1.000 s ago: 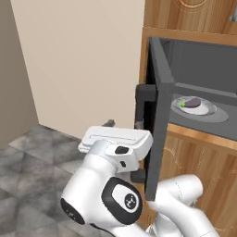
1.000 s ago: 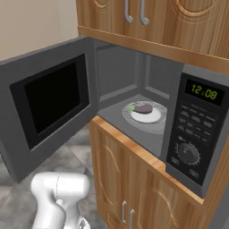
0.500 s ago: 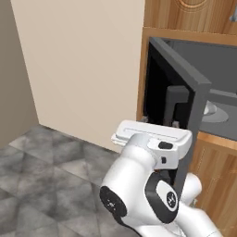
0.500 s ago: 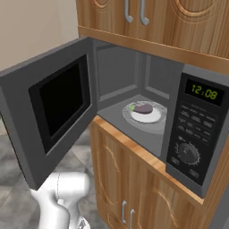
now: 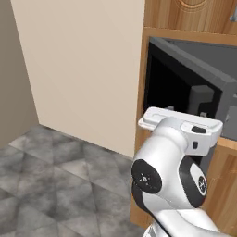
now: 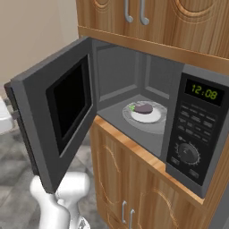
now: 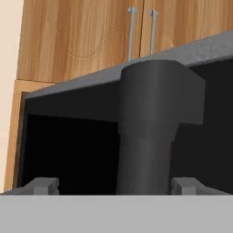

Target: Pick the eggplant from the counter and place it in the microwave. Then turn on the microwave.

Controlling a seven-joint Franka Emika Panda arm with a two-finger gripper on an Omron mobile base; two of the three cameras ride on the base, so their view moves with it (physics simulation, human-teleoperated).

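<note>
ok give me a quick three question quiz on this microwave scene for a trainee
1. True or false: the eggplant lies on the plate inside the microwave.
2. Multiple choice: the microwave door is A) fully shut, B) partly open, C) missing.
3. Short answer: in the hand view, what stands between the open gripper fingertips?

Key:
1. True.
2. B, it is swung out to the left with the cavity in sight.
3. The door's dark vertical handle, with a fingertip on each side of it and not yet closed on it.
</note>
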